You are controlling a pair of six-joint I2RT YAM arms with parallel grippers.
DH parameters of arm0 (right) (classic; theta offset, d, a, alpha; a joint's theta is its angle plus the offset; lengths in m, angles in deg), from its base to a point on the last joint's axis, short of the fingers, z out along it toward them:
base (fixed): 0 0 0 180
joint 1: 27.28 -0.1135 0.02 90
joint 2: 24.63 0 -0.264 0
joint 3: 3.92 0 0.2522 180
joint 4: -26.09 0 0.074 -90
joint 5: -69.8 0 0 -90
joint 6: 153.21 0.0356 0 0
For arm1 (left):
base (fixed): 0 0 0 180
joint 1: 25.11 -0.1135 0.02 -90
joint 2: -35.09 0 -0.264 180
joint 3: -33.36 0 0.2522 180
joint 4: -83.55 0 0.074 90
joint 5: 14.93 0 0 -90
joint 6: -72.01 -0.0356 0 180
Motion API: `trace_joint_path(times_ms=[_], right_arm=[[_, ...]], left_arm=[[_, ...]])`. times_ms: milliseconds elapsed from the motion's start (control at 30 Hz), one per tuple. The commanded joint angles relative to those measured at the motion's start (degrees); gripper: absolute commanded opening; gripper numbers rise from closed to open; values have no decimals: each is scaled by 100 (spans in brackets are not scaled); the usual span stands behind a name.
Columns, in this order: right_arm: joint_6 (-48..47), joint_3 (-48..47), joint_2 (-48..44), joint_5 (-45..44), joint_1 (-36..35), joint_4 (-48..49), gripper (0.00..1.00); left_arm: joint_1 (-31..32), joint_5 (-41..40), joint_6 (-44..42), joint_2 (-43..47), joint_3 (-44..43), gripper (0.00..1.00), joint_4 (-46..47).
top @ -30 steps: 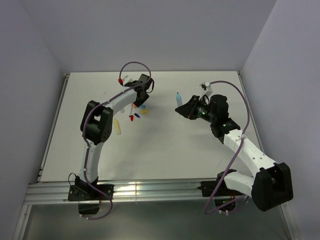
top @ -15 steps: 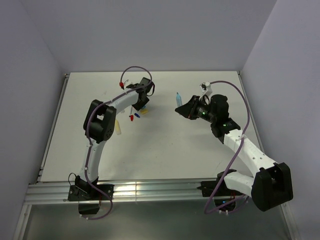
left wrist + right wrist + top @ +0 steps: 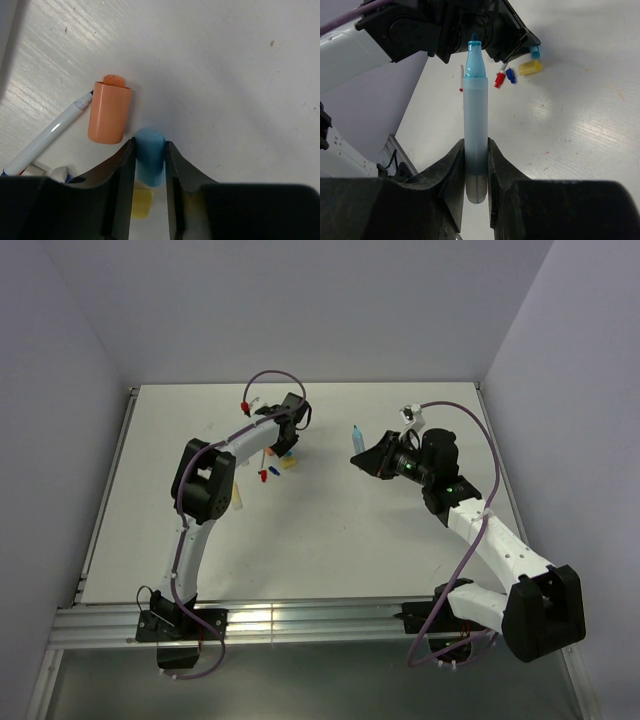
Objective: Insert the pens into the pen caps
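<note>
Since a second ago, the left arm has swung its wrist down over the cap cluster. The left gripper (image 3: 150, 146) has both jaws pressed against the light blue cap (image 3: 150, 162), which lies flat on the table (image 3: 240, 75), long axis along the fingers, with the orange cap (image 3: 110, 114) just beside it. Well apart to the right, the right gripper (image 3: 476, 150) clamps the blue pen (image 3: 475, 100), its tip pointing up.

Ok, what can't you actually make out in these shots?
- Left wrist view: thin white pen, its back end cut off by the left gripper's body and the frame edge.
- Left wrist view: yellow piece, mostly hidden behind the light blue cap and the fingers.
- Top view: caps by the left gripper, too small to sort, partly under the arm.
</note>
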Motion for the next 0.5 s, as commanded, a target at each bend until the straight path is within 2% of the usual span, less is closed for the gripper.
trace_joint_path(times_ms=[0, 33, 67, 167, 467], right_arm=[[8, -1, 2, 134, 54, 300, 0], [-1, -10, 2, 143, 63, 300, 0], [-1, -1, 2, 134, 63, 300, 0], [-10, -27, 2, 152, 72, 291, 0], [-176, -159, 283, 99, 63, 107, 0]], left_arm=[[-16, 107, 51, -190, -25, 30, -42], [-16, 125, 42, -199, -16, 27, -33], [-16, 142, 16, -199, -7, 17, -33], [-16, 239, -72, -155, 106, 0, 81], [-34, 432, -695, 389, 126, 0, 424]])
